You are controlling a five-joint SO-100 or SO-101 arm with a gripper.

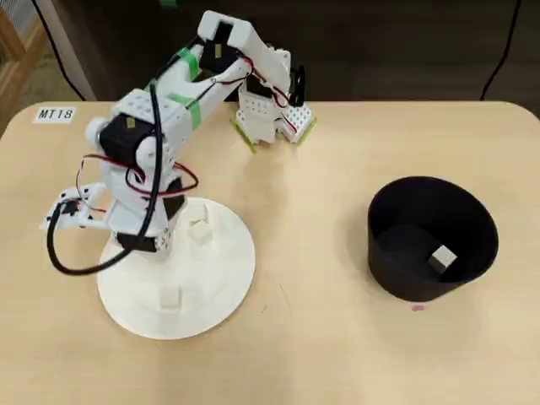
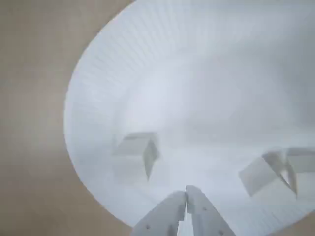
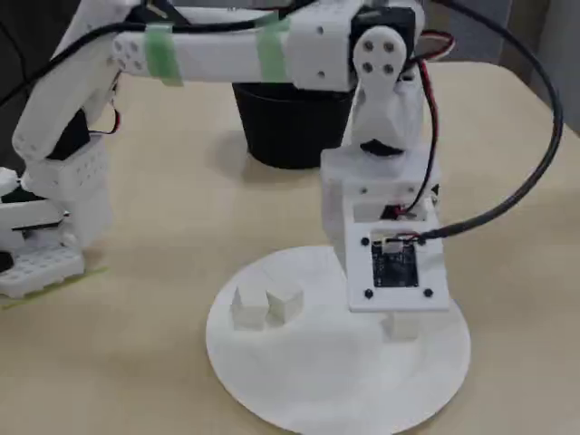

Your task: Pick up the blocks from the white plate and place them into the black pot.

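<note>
white plate (image 3: 299, 399), tan table (image 3: 181, 208), black pot (image 3: 285, 127)

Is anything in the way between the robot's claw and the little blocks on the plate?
Nothing visible. In the wrist view the shut gripper hangs over the white plate, with only bare plate between it and the nearest block and the pair of blocks.

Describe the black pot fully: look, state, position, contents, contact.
The black pot is matte, round, tall-walled and handleless, standing upright on the wooden table, at the right of the overhead view, apart from the white plate. One pale block lies inside on its floor. Nothing else touches it.
</note>
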